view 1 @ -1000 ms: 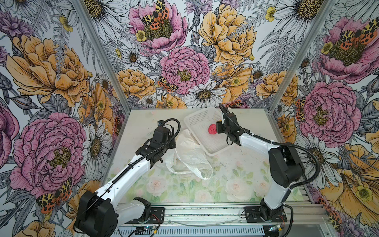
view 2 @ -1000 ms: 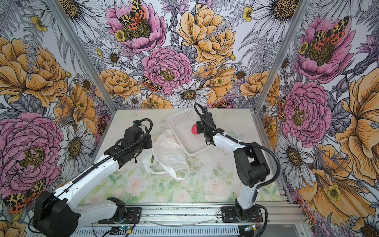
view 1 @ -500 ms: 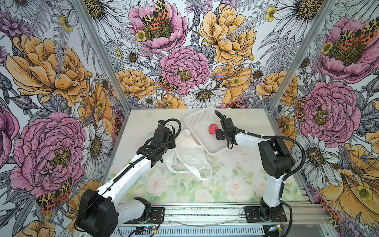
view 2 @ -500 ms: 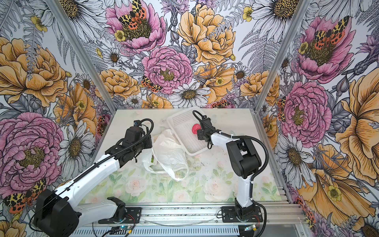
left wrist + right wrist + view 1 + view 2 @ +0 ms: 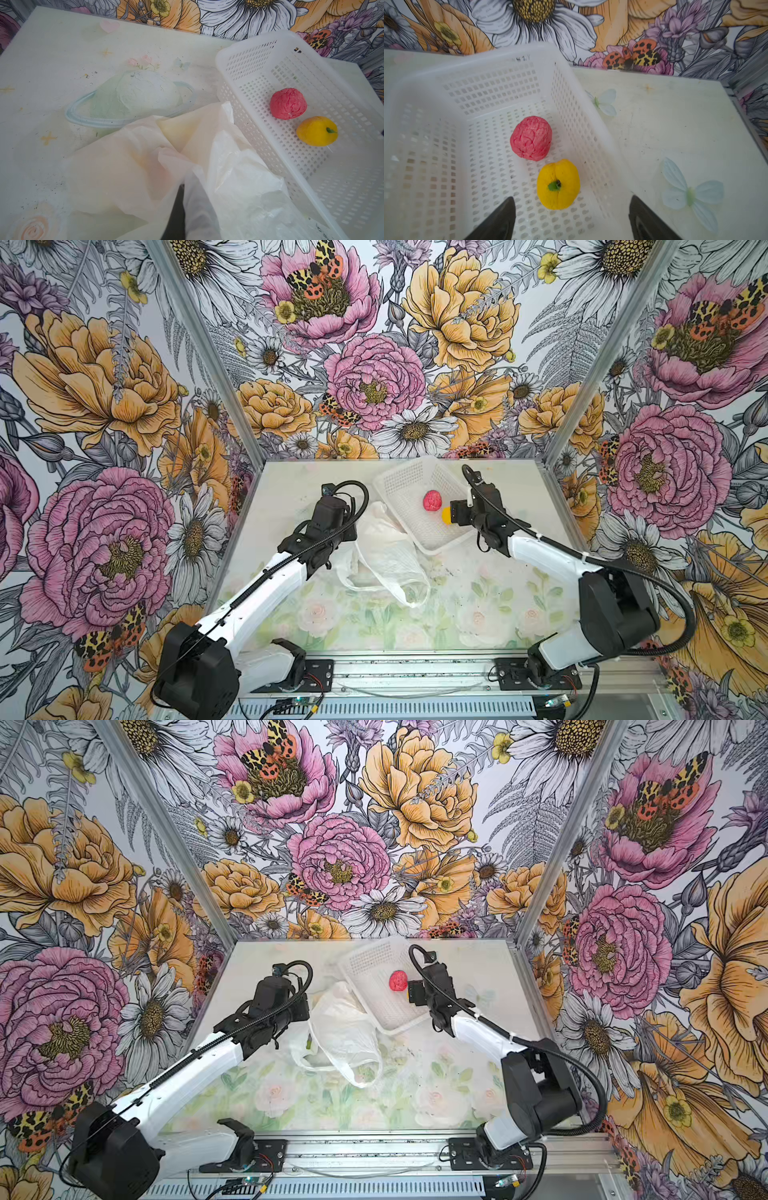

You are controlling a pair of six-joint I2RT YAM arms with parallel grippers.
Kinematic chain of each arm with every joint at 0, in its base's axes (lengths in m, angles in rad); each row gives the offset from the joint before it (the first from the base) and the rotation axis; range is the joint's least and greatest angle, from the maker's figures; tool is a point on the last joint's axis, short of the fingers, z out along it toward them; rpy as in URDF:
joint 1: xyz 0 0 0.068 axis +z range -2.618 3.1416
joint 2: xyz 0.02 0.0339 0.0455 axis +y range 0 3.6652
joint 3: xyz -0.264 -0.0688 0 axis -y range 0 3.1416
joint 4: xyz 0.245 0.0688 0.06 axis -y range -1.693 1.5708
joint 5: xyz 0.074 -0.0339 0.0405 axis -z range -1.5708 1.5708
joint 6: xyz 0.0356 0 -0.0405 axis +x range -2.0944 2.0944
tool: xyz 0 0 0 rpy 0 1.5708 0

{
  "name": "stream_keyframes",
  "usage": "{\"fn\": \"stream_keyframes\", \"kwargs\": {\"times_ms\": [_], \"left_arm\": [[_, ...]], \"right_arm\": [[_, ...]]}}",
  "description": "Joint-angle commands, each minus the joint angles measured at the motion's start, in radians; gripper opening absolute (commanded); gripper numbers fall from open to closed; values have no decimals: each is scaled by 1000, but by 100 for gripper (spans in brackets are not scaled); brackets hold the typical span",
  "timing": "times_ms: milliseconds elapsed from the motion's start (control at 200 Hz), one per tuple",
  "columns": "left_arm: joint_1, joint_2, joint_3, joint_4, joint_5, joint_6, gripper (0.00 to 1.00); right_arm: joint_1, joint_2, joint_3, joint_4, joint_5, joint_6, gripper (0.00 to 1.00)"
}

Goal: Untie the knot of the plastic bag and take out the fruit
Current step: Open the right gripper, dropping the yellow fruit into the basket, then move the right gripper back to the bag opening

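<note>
The plastic bag (image 5: 386,556) of thin, translucent white carrier film lies crumpled on the pale printed table (image 5: 478,614) in both top views. It is directly ahead of the left gripper (image 5: 351,531), whose tip is buried in its near folds. The right gripper (image 5: 454,512) hangs over the white lattice plastic basket (image 5: 399,479), well apart from the bag. A yellow toy fruit (image 5: 446,515) sits right at its tip, and a pink-red bumpy toy fruit (image 5: 432,501) lies just beyond. One handle loop (image 5: 411,597) trails slack on the table, away from both grippers.

In the left wrist view the film (image 5: 228,176) is drawn to a pinch at a dark finger (image 5: 176,207) seen through the plastic, so this gripper is clenched on the bag. Faint pink and orange tints ahead of the finger suggest that more fruit is inside.

In the right wrist view the fingers (image 5: 500,218) stand wide apart, grasping nothing. The yellow fruit (image 5: 558,185) rests on the basket floor between and just ahead of them, with the pink-red one (image 5: 531,138) just beside it, farther out.

The film looks light, limp and slippery, and likely to tear — best taken by a bunched fold or a loop, not by the flat sheet. The fruit looks light and round and would probably roll, so it should be gripped across the middle.
</note>
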State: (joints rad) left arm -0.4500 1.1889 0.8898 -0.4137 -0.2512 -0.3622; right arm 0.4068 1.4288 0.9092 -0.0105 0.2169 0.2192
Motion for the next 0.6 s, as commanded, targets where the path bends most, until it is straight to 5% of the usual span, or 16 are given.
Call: {"fn": "stream_keyframes", "kwargs": {"times_ms": [0,250,595], "left_arm": [[-12,-17,18,17,-23,15,0],[-18,-14,19,15,-26,16,0],[-18,-14,21,13,-31,19,0]], "right_arm": [[40,-191,-85,110,-21,23,82],[284,-503,-198,197,-127,-114,58],[730,-387,-120,122,-206,-509,55]]}}
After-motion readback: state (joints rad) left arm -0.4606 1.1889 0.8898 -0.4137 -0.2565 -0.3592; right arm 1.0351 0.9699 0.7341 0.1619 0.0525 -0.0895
